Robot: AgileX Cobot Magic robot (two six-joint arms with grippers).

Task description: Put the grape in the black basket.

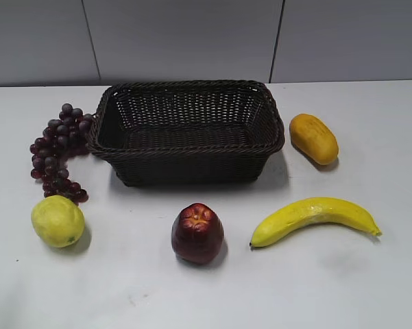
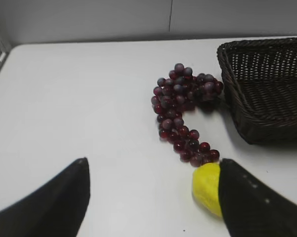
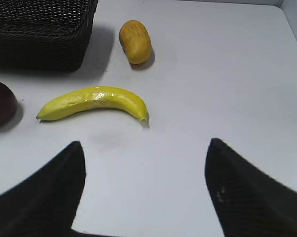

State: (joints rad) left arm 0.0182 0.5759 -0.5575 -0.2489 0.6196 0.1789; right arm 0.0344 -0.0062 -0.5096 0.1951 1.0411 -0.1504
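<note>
My left gripper [image 2: 153, 197], jaws wide and empty, faces the grape [image 2: 185, 111] beside the black basket [image 2: 267, 89]; next I should descend and grasp.

A white table [image 1: 343, 288] carries four loose fruits besides the grapes; a yellow-green lemon [image 1: 57, 221] sits at the front left, near the table's left side; a dark red apple [image 1: 197, 233] stands at the front centre, its dimpled top facing up; a yellow banana [image 1: 314, 217] lies to the apple's right, curved, its stem end pointing right; an orange-yellow oval fruit, perhaps a mango [image 1: 314, 138], rests further back on the right, well apart from the banana; a grey panelled wall [image 1: 192, 38] rises behind the table.
</note>
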